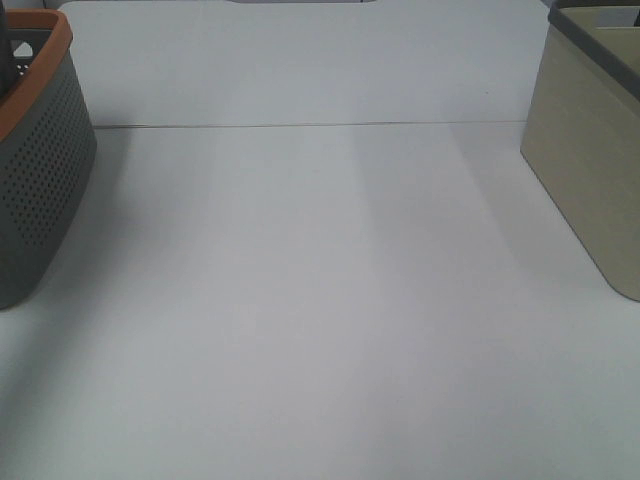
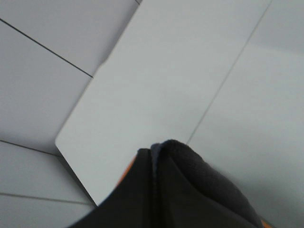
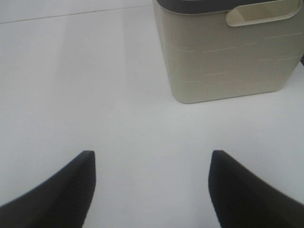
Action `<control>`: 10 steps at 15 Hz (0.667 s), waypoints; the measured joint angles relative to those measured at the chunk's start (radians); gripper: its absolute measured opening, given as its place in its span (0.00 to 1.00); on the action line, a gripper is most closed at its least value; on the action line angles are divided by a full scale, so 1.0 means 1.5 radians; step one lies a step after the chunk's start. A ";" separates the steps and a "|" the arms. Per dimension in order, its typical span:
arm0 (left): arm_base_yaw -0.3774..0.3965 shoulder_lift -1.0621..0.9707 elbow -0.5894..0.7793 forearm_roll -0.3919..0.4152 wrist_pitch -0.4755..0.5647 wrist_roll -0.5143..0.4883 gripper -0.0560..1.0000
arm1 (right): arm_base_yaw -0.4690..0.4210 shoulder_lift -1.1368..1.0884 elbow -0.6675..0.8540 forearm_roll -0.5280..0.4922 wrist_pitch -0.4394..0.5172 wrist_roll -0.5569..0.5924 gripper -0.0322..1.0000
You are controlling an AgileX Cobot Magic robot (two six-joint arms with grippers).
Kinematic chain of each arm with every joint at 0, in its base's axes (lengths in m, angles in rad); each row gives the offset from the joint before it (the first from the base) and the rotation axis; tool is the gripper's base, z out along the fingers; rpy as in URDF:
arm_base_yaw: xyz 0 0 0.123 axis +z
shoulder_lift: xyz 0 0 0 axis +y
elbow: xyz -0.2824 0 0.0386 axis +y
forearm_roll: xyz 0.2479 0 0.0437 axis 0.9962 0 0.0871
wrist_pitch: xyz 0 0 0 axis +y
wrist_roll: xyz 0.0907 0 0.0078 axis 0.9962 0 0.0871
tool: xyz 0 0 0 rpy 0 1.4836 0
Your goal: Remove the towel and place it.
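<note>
The towel [image 2: 199,190] is bunching up dark right against my left jaws, and they are shut and pinching it. Slivers of orange are showing just beside it, so I am judging it is at the grey basket [image 1: 40,180], not yet clear. I should be lifting straight and high, letting any trailing towel pass the rim before swinging over the worktop [image 1: 320,300]. My right jaws are hanging spread, fingers [image 3: 61,190] well apart, holding nothing. Farther off the beige basket [image 3: 213,61] is standing, probably where the towel is going.
</note>
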 joint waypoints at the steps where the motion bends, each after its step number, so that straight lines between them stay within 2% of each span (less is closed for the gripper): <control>1: -0.021 0.000 -0.017 -0.001 -0.030 0.005 0.05 | 0.000 0.000 0.000 0.000 0.000 0.000 0.69; 4: -0.085 -0.001 -0.044 -0.001 -0.121 0.023 0.05 | 0.000 0.000 0.000 0.003 -0.011 0.000 0.69; 6: -0.140 0.001 -0.048 -0.003 -0.142 0.031 0.05 | 0.000 0.000 -0.007 0.024 -0.024 -0.001 0.69; 7: -0.153 0.005 -0.049 -0.006 -0.140 0.033 0.05 | 0.000 0.000 -0.007 0.031 -0.033 -0.001 0.69; 9: -0.201 0.039 -0.050 -0.015 -0.101 0.039 0.05 | 0.000 0.000 -0.012 0.070 -0.089 -0.002 0.69; 10: -0.245 0.083 -0.050 -0.012 -0.057 0.041 0.05 | 0.000 0.023 -0.013 0.127 -0.133 -0.029 0.69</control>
